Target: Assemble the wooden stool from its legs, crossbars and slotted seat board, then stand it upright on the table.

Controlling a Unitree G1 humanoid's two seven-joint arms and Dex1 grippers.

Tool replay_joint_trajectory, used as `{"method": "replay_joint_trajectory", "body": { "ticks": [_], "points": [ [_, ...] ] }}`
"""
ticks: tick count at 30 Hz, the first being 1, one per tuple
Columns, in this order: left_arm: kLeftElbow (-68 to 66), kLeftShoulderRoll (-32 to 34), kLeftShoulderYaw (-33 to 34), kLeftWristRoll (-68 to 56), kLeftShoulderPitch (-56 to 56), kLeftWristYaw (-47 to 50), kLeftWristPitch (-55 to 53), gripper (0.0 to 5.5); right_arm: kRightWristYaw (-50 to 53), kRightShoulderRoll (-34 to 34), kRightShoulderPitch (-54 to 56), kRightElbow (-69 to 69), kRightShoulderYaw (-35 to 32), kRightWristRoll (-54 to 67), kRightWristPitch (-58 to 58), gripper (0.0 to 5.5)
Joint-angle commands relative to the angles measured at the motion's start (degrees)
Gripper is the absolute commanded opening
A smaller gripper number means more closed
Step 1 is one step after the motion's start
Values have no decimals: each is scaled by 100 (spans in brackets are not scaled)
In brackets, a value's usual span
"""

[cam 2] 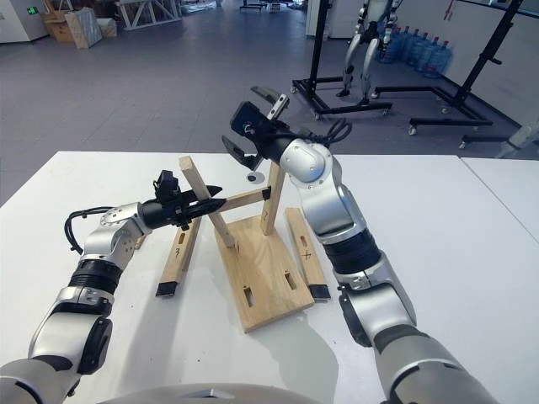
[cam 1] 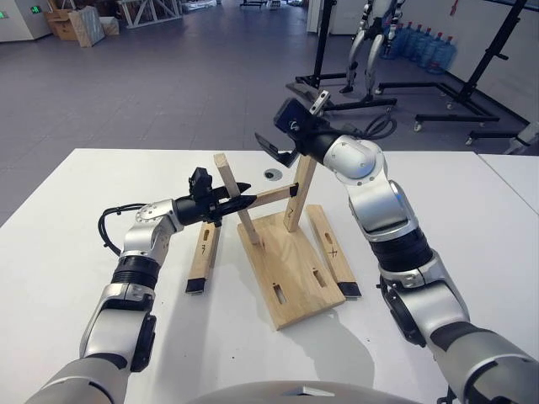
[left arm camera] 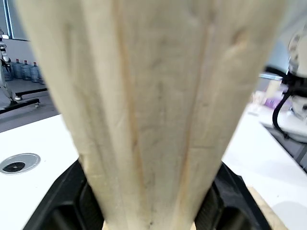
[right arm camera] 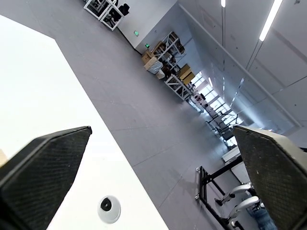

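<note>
My left gripper (cam 1: 238,204) clamps the left standing leg; my right gripper (cam 1: 292,124), spread and empty, sits beside the upright leg (cam 1: 301,192) top.

Seat board (cam 1: 295,286), crossbar (cam 1: 274,196) pale wood; loose legs (cam 1: 333,252) black-tipped; table (cam 1: 59,219) white.

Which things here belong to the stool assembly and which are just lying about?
Job: seat board, left standing leg in left gripper, right standing leg, crossbar, loose legs, open right gripper.
Lying about: cable port, wheeled racks, water bottles.
</note>
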State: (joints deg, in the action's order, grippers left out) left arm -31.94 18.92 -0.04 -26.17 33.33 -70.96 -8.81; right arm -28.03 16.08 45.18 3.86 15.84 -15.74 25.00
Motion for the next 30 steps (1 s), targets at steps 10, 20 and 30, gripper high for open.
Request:
{"method": "replay_joint_trajectory", "body": {
  "ticks": [10, 20, 30],
  "points": [
    [1, -12, -182, 441, -179, 287, 175, 237, -66, -34, -216, 15, 41, 78, 116, 540],
    [109, -23, -73, 424, -258, 291, 212, 385, -31, -51, -250, -52, 31, 110, 108, 540],
    [2032, 579, 199, 173, -1103, 746, -798, 441, -29, -19, -318, 54, -40, 185, 233, 540]
  ]
}}
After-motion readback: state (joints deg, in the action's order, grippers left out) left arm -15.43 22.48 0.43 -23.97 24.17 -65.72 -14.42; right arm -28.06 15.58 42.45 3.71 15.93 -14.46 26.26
